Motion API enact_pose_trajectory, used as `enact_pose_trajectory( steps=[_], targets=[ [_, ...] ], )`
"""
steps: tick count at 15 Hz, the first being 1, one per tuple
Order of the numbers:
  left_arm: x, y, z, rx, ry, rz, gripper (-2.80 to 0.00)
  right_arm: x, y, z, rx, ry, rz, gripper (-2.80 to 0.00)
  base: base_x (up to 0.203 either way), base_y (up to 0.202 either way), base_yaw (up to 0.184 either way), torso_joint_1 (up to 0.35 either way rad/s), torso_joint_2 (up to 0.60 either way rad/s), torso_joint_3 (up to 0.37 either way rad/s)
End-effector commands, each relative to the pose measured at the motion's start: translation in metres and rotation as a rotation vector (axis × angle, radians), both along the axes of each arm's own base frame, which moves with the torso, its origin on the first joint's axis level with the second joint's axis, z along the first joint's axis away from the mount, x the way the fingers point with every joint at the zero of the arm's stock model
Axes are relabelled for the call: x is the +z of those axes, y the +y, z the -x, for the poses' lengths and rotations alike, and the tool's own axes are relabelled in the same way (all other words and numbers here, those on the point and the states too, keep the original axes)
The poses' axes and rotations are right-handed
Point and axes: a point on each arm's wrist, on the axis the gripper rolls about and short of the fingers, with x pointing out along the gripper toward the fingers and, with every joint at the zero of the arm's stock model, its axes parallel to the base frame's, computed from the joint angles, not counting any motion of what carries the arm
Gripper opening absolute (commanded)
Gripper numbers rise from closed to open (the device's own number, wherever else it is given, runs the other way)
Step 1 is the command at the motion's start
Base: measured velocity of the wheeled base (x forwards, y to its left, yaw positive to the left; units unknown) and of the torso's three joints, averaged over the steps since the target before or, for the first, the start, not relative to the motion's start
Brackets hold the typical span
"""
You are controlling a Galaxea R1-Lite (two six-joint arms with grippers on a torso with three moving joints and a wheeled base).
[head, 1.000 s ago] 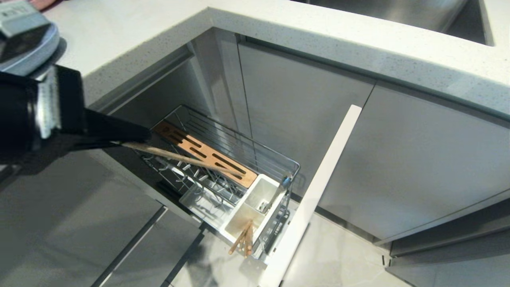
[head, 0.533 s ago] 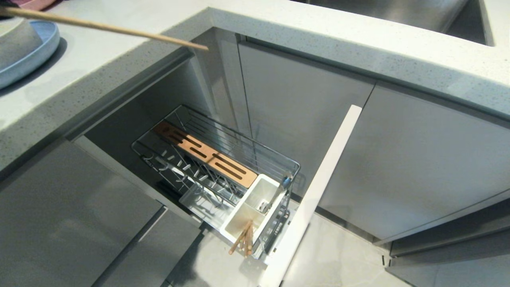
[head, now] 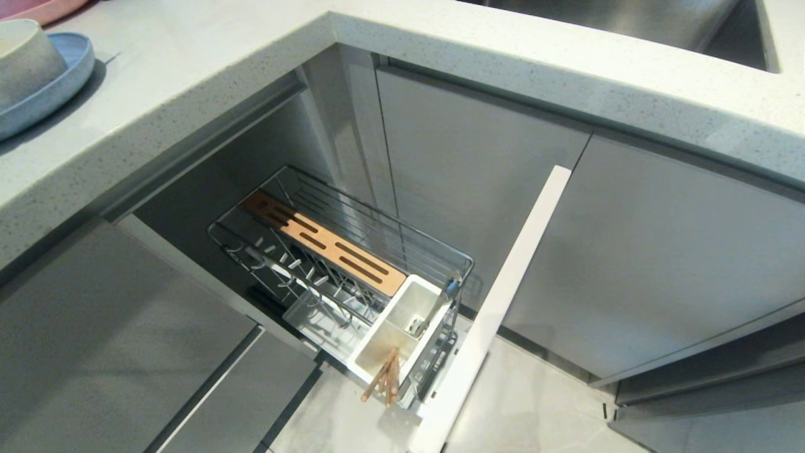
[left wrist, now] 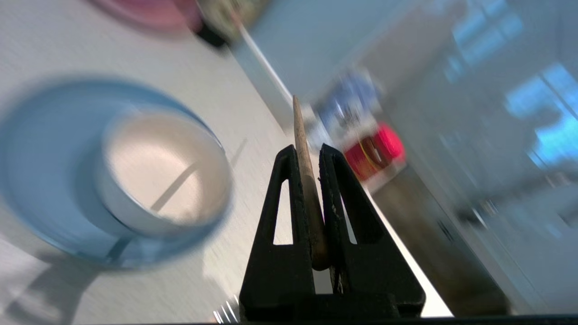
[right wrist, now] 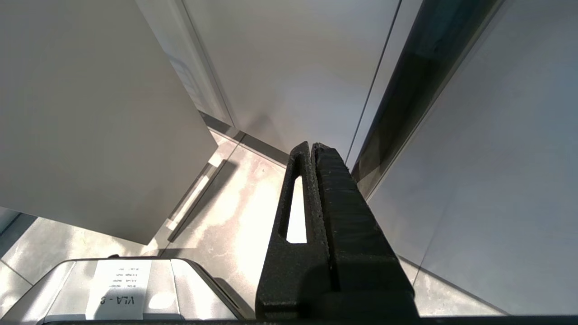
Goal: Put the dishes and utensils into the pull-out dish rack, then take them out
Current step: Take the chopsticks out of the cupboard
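The pull-out dish rack [head: 466, 259] stands drawn out below the counter, with its wooden strip [head: 324, 242] and white caddy [head: 430, 290]. Wooden chopsticks [head: 383, 377] lean in the caddy's near cell and a silver spoon [head: 440, 305] in the far one. On the counter the off-white bowl [head: 25, 60] sits in the pale-blue plate [head: 72, 66]. My left gripper [left wrist: 307, 152] is outside the head view. In the left wrist view it is shut on one wooden chopstick [left wrist: 299, 119], over the counter beside the bowl [left wrist: 158, 171] and plate [left wrist: 40, 144]. My right gripper [right wrist: 311, 146] is shut and empty, parked low by the cabinets.
The rack's white door front [head: 497, 308] stands edge-on beside the caddy. A pink plate [head: 38, 9] lies behind the blue one. A sink basin [head: 629, 19] is set in the counter at the far right. Grey cabinet doors flank the rack.
My left arm has lifted the chopstick from over the rack up across the counter's edge and has left the head view. The rack and its contents have not moved.
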Motion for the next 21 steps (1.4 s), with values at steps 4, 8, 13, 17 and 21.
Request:
enact_pose_trajectory(
  steps=[4,8,13,17,21],
  targets=[
    [-0.006,0.011,0.011,0.354,-0.055,-0.018,-2.80,-0.001,0.000,0.000,-0.001,-0.003,0.000,-2.80,0.000,0.000,0.000,0.000,0.00,0.000],
    [-0.026,0.017,0.001,0.520,-0.166,-0.137,-2.80,0.000,0.000,0.000,0.000,-0.003,0.000,-2.80,0.000,0.000,0.000,0.000,0.00,0.000],
    [-0.057,0.021,-0.008,0.558,-0.087,-0.175,-2.80,-0.001,0.000,0.000,0.000,-0.003,0.000,-2.80,0.000,0.000,0.000,0.000,0.00,0.000],
    [-0.084,0.024,-0.017,0.546,-0.033,-0.179,-2.80,-0.001,0.000,0.000,0.000,-0.003,0.000,-2.80,0.000,0.000,0.000,0.000,0.00,0.000],
    [-0.104,0.026,-0.027,0.481,0.036,-0.195,-2.80,-0.001,0.000,0.000,0.000,-0.003,0.000,-2.80,0.000,0.000,0.000,0.000,0.00,0.000]
  ],
)
